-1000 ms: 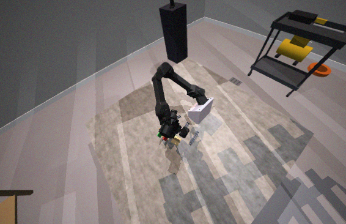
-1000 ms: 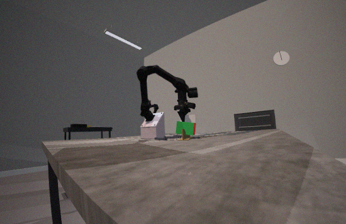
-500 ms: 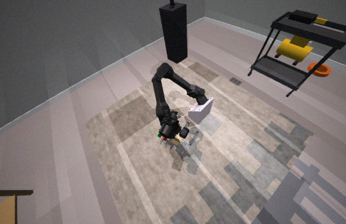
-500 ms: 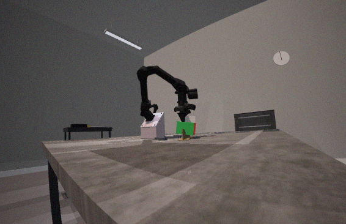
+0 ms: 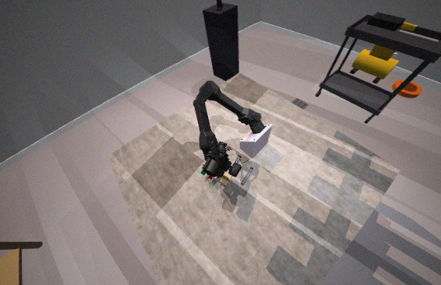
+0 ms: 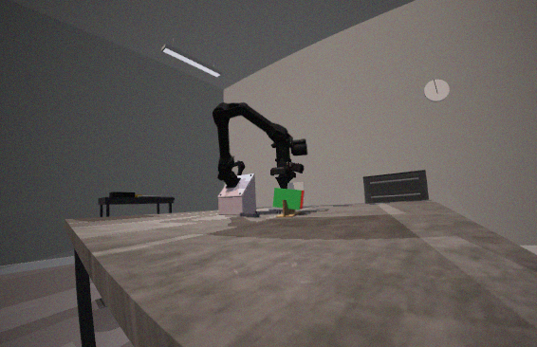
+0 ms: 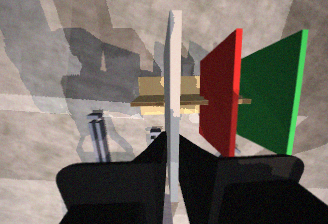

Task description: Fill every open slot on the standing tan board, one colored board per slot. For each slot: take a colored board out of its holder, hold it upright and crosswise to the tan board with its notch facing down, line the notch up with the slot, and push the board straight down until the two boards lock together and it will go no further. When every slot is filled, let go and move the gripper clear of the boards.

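While the arm (image 5: 203,124) (image 6: 222,142) reaches over the table (image 5: 176,163) (image 6: 295,265), its gripper (image 6: 283,186) (image 7: 168,135) points down, fingers pinched on the white board (image 6: 299,186) (image 7: 174,70). The board is upright and crosswise above the tan board (image 5: 225,179) (image 6: 285,209) (image 7: 190,101), presumably to meet an open slot. Green (image 5: 202,171) (image 6: 287,198) (image 7: 276,90) and red (image 5: 209,177) (image 6: 303,200) (image 7: 221,95) boards stand crosswise on the tan board, probably seated, spaced side by side. Metallic holders (image 5: 247,176) (image 7: 100,137) lie nearby. Tabletop: mottled, stone-like; boards: thin, flat, matt; fingers: black, tapered. Notch unseen; skewed lowering could jam it.
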Robot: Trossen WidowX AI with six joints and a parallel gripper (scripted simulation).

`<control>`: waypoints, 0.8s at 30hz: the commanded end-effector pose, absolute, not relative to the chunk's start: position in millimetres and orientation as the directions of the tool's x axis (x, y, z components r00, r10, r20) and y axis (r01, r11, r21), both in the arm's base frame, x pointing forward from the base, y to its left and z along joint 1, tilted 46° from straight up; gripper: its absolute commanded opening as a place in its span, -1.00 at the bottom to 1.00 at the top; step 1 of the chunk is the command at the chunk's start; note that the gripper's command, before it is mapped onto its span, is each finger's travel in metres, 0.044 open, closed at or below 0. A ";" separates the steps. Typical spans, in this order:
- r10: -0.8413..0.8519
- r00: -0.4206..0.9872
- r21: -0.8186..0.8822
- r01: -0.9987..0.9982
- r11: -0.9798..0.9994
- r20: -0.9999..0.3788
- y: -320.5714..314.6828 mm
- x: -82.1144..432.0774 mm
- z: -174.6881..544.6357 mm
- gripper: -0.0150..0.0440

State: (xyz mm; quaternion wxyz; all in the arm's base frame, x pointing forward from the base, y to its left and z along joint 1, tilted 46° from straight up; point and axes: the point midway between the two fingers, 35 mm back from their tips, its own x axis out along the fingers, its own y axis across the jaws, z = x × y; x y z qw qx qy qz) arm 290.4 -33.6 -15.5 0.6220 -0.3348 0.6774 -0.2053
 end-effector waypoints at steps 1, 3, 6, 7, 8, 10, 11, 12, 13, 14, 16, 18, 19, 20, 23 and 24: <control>-0.711 -0.002 -0.696 -0.202 0.689 -0.703 -36.2 290.4 -17.5 -0.49; -0.711 -0.002 -0.696 -0.202 0.689 -0.703 -37.1 290.4 -18.4 -0.49; -0.711 -0.002 -0.696 -0.202 0.689 -0.703 -38.4 290.4 -19.7 -0.49; -0.711 -0.002 -0.696 -0.202 0.689 -0.703 -38.8 290.4 -20.1 -0.49; -0.711 -0.002 -0.696 -0.202 0.689 -0.703 -39.3 290.4 -20.5 -0.49; -0.711 -0.002 -0.696 -0.202 0.689 -0.703 -40.2 290.4 -21.4 -0.49; -0.711 -0.002 -0.696 -0.202 0.689 -0.703 -40.6 290.4 -21.8 -0.49; -0.711 -0.002 -0.696 -0.202 0.689 -0.703 -41.1 290.4 -22.3 -0.49; -0.711 -0.002 -0.696 -0.202 0.689 -0.703 -41.5 290.4 -22.7 -0.49; -0.711 -0.002 -0.696 -0.202 0.689 -0.703 -41.9 290.4 -23.1 -0.49; -0.711 -0.002 -0.696 -0.202 0.689 -0.703 -42.8 290.4 -24.0 -0.49; -0.711 -0.002 -0.696 -0.202 0.689 -0.703 -43.7 290.4 -24.9 -0.49; -0.711 -0.002 -0.696 -0.202 0.689 -0.703 -44.2 290.4 -25.3 -0.49; -0.711 -0.002 -0.696 -0.202 0.689 -0.703 -44.6 290.4 -25.7 -0.49; -0.711 -0.002 -0.696 -0.202 0.689 -0.703 -46.0 290.4 -27.0 -0.49; -0.711 -0.002 -0.696 -0.202 0.689 -0.703 -46.4 290.4 -27.5 -0.49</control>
